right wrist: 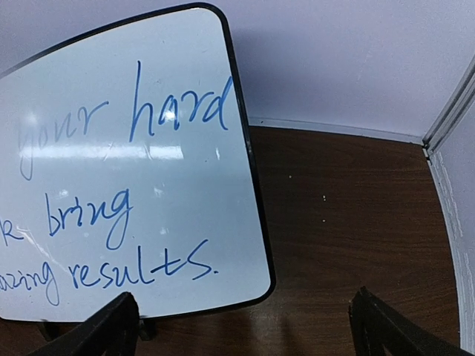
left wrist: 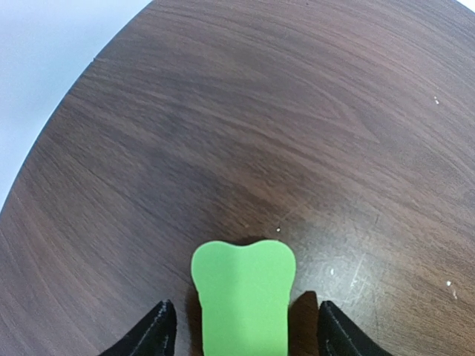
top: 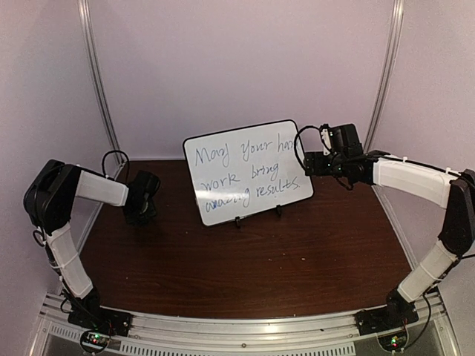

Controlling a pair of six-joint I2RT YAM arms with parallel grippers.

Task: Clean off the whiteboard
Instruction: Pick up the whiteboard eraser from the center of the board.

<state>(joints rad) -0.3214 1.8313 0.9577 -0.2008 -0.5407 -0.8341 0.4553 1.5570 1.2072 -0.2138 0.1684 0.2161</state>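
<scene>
The whiteboard (top: 245, 172) stands tilted on small black feet at the back middle of the table, covered with blue handwriting. The right wrist view shows its right half (right wrist: 133, 170) with "hard", "bring" and "results". My right gripper (top: 306, 162) hovers at the board's right edge, and its fingers stand wide open (right wrist: 245, 330) without touching it. My left gripper (top: 141, 210) points down at the table on the left. A green eraser (left wrist: 243, 297) lies between its black fingers (left wrist: 152, 334), with a gap on each side. The left gripper (left wrist: 245, 337) is open.
The brown wood table (top: 245, 259) ends in pale walls at the back and on both sides. A metal corner rail (right wrist: 449, 111) runs up at the right. White specks dot the tabletop (left wrist: 297, 133).
</scene>
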